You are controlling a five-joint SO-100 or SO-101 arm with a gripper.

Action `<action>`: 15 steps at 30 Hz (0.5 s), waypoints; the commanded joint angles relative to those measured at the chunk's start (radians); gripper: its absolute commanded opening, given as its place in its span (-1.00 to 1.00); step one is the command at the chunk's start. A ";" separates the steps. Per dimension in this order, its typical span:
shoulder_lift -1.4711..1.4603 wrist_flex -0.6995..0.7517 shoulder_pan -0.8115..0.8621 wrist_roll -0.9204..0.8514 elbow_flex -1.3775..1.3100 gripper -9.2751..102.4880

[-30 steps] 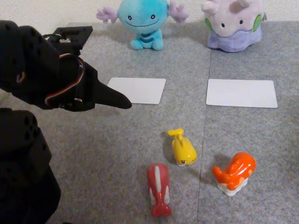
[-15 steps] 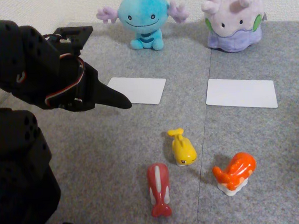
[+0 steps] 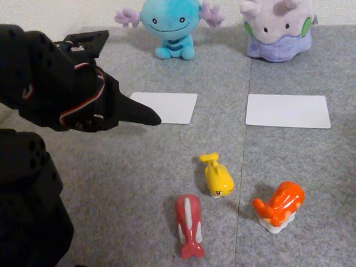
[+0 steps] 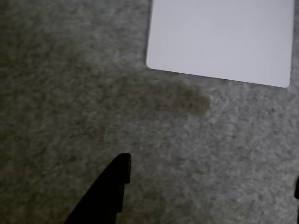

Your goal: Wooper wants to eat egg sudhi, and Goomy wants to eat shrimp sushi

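Observation:
At the back of the grey mat sit Wooper, the blue plush, and to its right Goomy, the lilac plush. In the fixed view the yellow egg sudhi lies at mid-front, with the orange shrimp sushi to its right on its white rice block. My black gripper hovers at the left, its pointed tip just over the near-left edge of a white card. The wrist view shows my gripper open with nothing held: one finger at lower left, the other barely at the right edge.
A second white card lies in front of Goomy. A red-and-white fish toy rests left of and nearer than the yellow one. The arm's black base fills the lower left. In the wrist view the card is at upper right.
The gripper has crept slightly right, toward the left white card. The toys and plushes have not moved.

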 commanded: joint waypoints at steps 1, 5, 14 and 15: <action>0.020 0.008 0.015 -0.008 -0.040 -0.11; 0.020 0.126 0.049 -0.006 -0.143 -0.11; 0.014 0.532 0.187 -0.091 -0.563 -0.11; 0.014 0.571 0.195 -0.112 -0.604 -0.11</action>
